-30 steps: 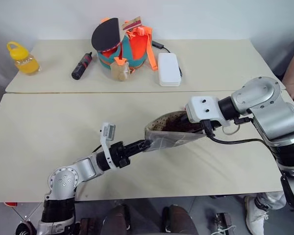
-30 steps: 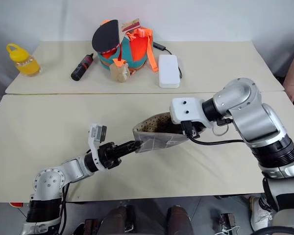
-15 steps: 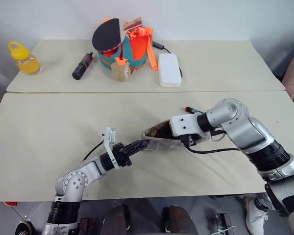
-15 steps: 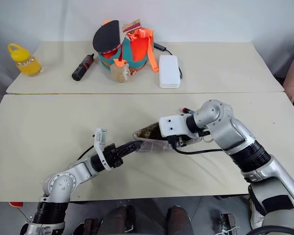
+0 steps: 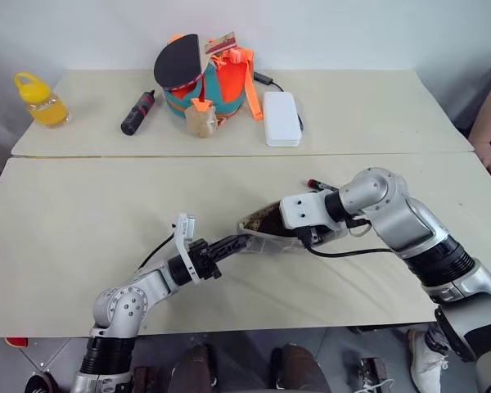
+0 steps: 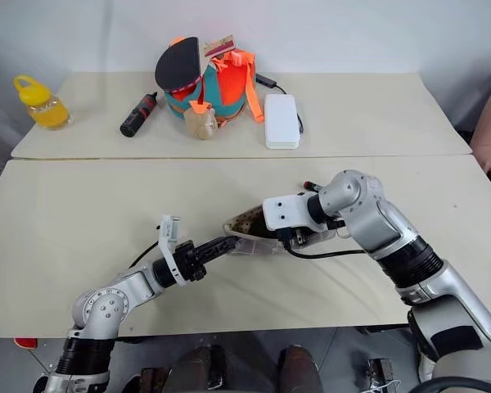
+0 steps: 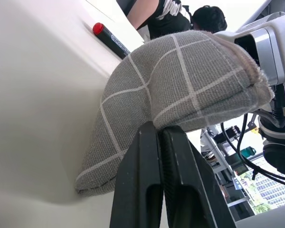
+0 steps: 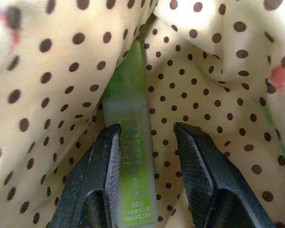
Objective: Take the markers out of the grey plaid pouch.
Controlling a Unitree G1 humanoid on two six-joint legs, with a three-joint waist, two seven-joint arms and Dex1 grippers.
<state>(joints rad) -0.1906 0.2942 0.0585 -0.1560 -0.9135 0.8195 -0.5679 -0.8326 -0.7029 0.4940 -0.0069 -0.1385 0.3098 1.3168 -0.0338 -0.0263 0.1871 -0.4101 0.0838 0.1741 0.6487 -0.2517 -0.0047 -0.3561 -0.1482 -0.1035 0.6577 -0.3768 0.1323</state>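
Two claws are at work on the pouch, near the middle of the front table. Nearest its front edge, the left claw [image 5: 239, 242] is pinched shut on a corner of the flat grey plaid fabric pouch with thin white grid lines [image 5: 266, 237], holding that end while the pouch's underside rests on the table [image 5: 82, 221].

Just beyond, the right claw [image 8: 145, 156] is inside the pouch's open mouth. Its two black fingers [image 8: 92, 180] stand apart, one on each side of the short, thick light-green highlighter [image 8: 130, 156] lying in the fold of cream lining with brown dots. One finger looks to be touching the pen; the other is clear of it. No grip yet.

Change over the last second: pouch and right arm have come down from held above the table to lying on it, and the left arm has settled lower with them. Over the last half second almost nothing has moved. Reading: the pouch is now steadied, and the right claw is placed to close on the highlighter.

Further toward the table's back edge, just behind the right arm, the slim black marker with red cap [image 5: 319, 182] lies on the table, outside the pouch. Judged state: one marker out, one left inside.

Next move calls for closing squarely on the highlighter without pinching lining along with it.
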